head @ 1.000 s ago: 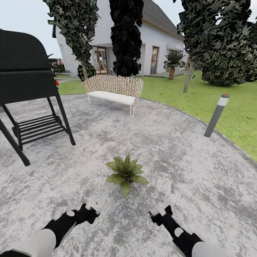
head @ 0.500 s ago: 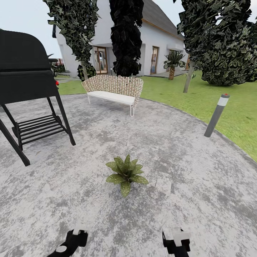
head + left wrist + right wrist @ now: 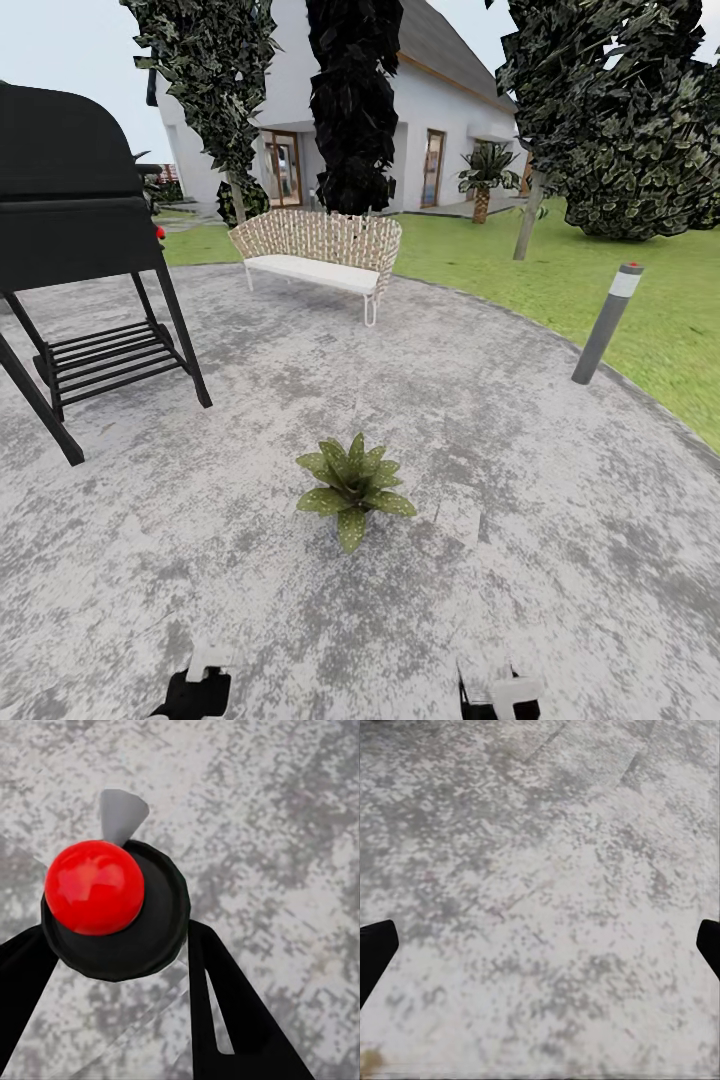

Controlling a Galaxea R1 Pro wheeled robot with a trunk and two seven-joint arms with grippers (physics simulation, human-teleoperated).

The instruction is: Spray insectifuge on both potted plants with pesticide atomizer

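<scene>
One potted plant [image 3: 352, 490], a low rosette of speckled green leaves, sits on the stone patio [image 3: 480, 430] straight ahead of me; its pot is hidden under the leaves. In the left wrist view the pesticide atomizer [image 3: 94, 886] shows from above as a red top on a round black body. My left gripper [image 3: 120, 937] is shut on it, one black finger on each side. In the head view the left gripper [image 3: 200, 685] sits at the lower edge, nearer than the plant. My right gripper [image 3: 540, 945] is open over bare stone, and it shows in the head view as well [image 3: 495, 692].
A black grill [image 3: 70, 220] on slanted legs stands at the left. A wicker bench [image 3: 318, 250] is at the patio's far side. A grey bollard lamp [image 3: 605, 325] marks the right rim, with lawn [image 3: 600, 260], trees and a white house beyond.
Both arms have drawn back toward me and down, from either side just short of the plant to the view's lower edge. The plant and the camera have not moved.
</scene>
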